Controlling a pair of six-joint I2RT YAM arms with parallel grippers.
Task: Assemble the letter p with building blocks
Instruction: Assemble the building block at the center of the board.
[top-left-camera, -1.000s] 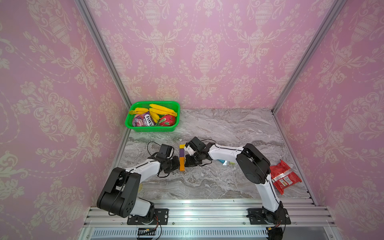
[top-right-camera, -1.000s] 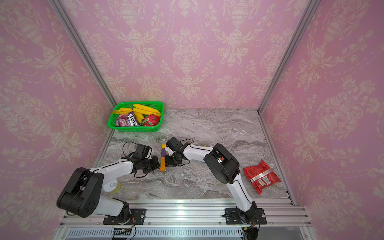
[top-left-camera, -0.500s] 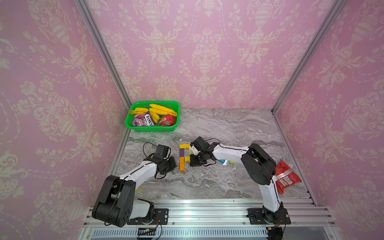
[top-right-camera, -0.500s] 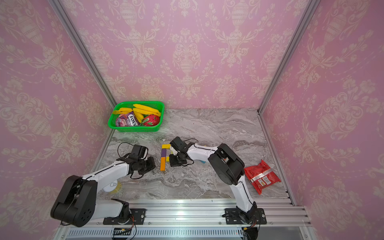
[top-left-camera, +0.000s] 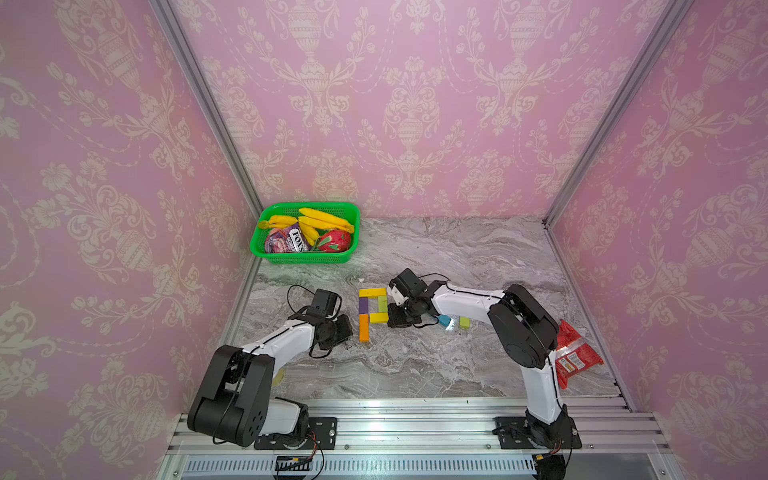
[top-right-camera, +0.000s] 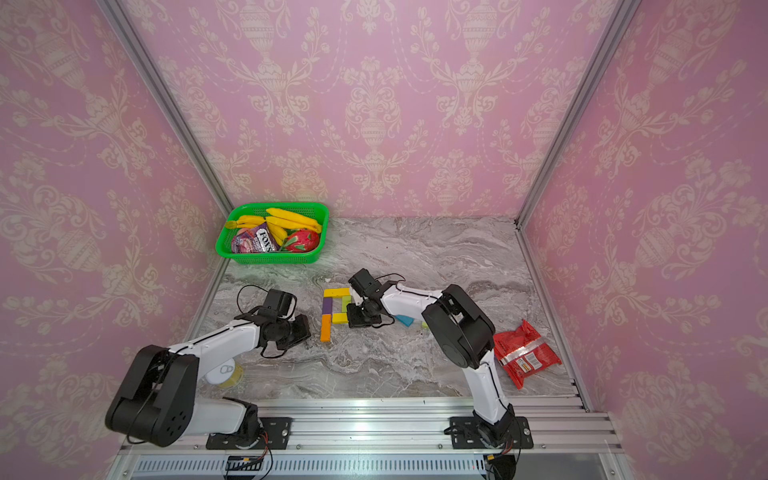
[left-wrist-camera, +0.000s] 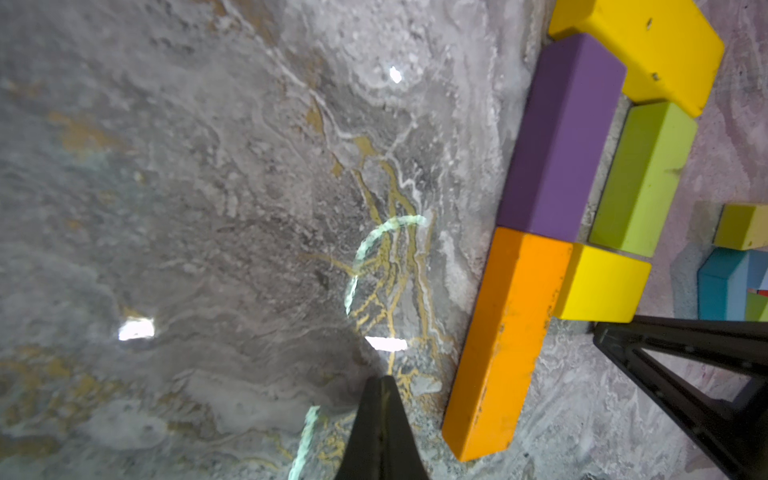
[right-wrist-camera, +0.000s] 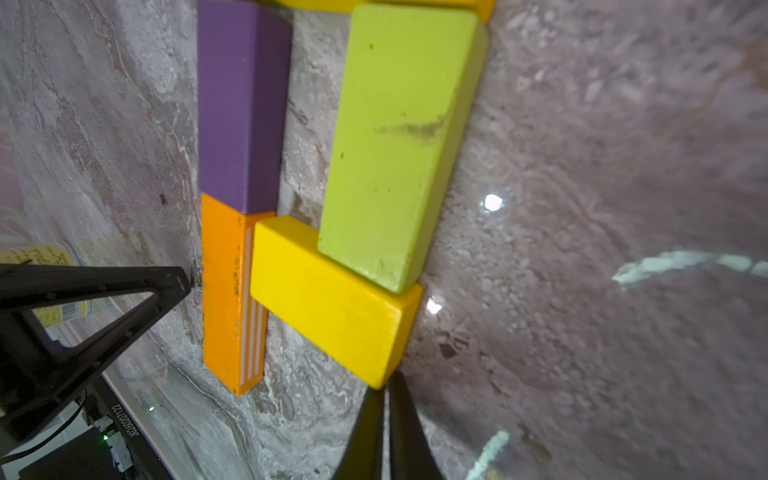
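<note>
Pink damask wallpaper (top-left-camera: 415, 104) covers the walls around a grey, veined marble tabletop (top-left-camera: 415, 365). The white-and-black left arm (top-left-camera: 282, 340) and right arm (top-left-camera: 469, 301) reach in from the near rail. A green mesh basket (top-left-camera: 303, 258) holding bananas (top-left-camera: 324, 218) sits in the far corner on the left arm's side. A crinkled red snack packet (top-right-camera: 525, 353) lies beside the right arm. The building blocks (top-left-camera: 372, 309) lie flat mid-table between the two grippers. They are matte painted rectangular bricks with softened edges and scuffed paint, laid out as a P. The stem's long axis runs from the near rail toward the back wall, with the orange block (left-wrist-camera: 507, 340) nearer the rail and the purple block (left-wrist-camera: 557, 141) end to end beyond it. The far yellow block (left-wrist-camera: 648, 50) lies crosswise at the purple's far end, pointing toward the right arm's side. The lime green block (right-wrist-camera: 395, 145) runs parallel to the stem, with a strip of marble between them. The near yellow block (right-wrist-camera: 332, 303) lies crosswise from the orange's side to the lime's near end, closing the bowl. A teal block (top-left-camera: 444, 320) lies apart under the right arm. The left gripper (left-wrist-camera: 384, 380) is pinched together on nothing, near the orange block's outer side. The right gripper (right-wrist-camera: 385, 388) is likewise closed and empty. Its tips are at the near yellow block's corner, and I cannot tell whether they touch it.
</note>
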